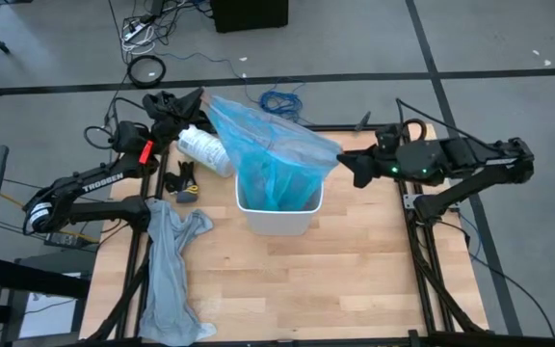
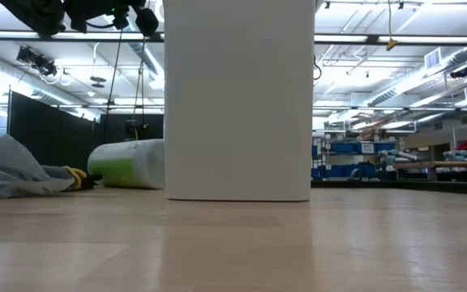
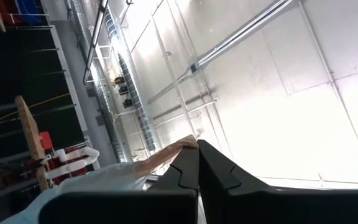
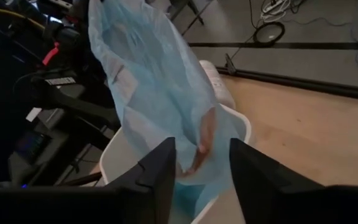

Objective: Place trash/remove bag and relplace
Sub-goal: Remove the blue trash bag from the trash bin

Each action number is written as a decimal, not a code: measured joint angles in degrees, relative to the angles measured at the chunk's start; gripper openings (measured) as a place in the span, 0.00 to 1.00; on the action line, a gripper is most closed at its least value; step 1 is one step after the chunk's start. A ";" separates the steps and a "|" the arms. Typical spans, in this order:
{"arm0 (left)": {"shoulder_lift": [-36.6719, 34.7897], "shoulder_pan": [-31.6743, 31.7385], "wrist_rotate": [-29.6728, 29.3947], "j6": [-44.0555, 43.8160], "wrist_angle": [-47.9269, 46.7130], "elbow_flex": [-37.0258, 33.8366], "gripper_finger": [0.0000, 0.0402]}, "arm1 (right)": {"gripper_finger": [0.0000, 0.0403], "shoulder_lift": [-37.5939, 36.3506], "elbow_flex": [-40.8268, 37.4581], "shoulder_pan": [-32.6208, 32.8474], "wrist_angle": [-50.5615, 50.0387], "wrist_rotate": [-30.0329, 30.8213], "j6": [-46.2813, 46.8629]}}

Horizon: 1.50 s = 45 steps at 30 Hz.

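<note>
Wooden table, crinkly blue bag

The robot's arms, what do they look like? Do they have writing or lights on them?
Both arms are dark and jointed, with black cables running along them. The left arm has white lettering and a red patch near its claw end. The right arm shows a small green light. The right claw has two chunky black fingers.

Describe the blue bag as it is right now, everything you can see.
The bag is thin, translucent light-blue plastic, crinkled. Its lower part sits in the white bin; the upper part is stretched up and out toward the left gripper, shut on its top edge. The right gripper is open beside the bag's other side, not visibly gripping it.
</note>
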 joint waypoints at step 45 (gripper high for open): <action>-0.85 6.39 0.47 -5.66 5.10 1.05 0.01 | 0.21 7.94 22.14 -3.57 -19.27 4.01 -13.49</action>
